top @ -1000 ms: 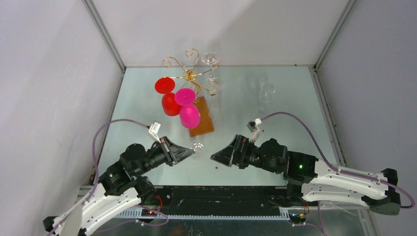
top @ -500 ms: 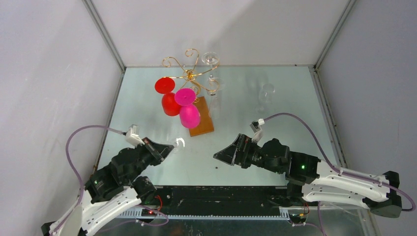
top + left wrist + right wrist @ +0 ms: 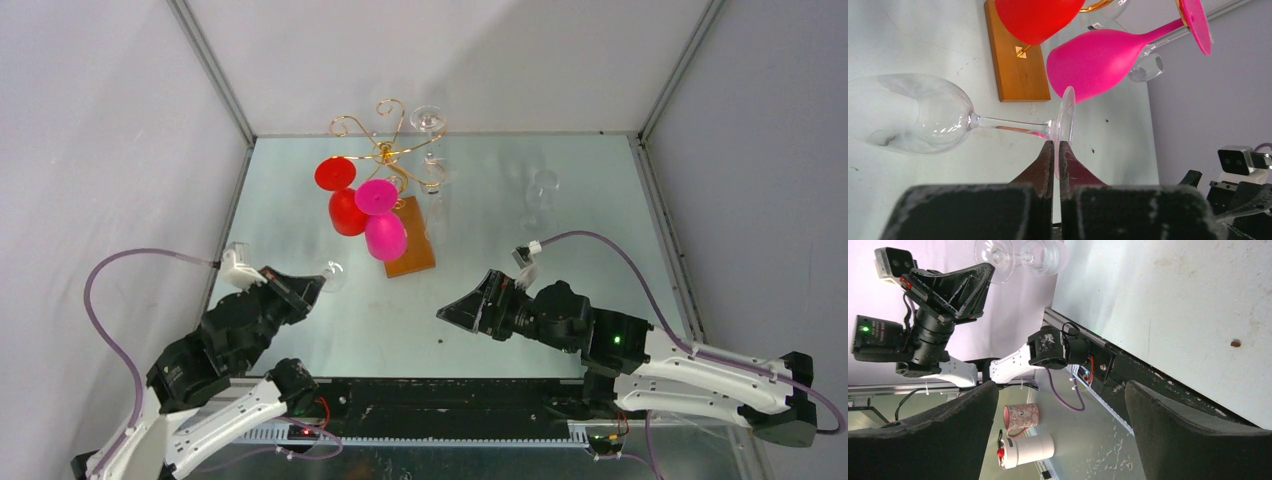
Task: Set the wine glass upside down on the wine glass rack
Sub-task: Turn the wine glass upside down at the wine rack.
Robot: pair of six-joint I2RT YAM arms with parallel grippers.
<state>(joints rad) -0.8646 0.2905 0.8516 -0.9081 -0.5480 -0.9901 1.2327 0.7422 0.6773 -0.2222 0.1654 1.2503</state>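
My left gripper [image 3: 1056, 146], pinching the wine glass [image 3: 948, 115] by its foot, has swung left, so the wine glass rack [image 3: 388, 152] is still to reach.

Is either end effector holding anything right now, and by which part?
The left end effector is shut on the clear wine glass, pinching the edge of its round foot. The right end effector is open and holds nothing.

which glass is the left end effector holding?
The clear wine glass held upside down, foot pinched in the left end effector; the red glass and pink glass hang on the rack.
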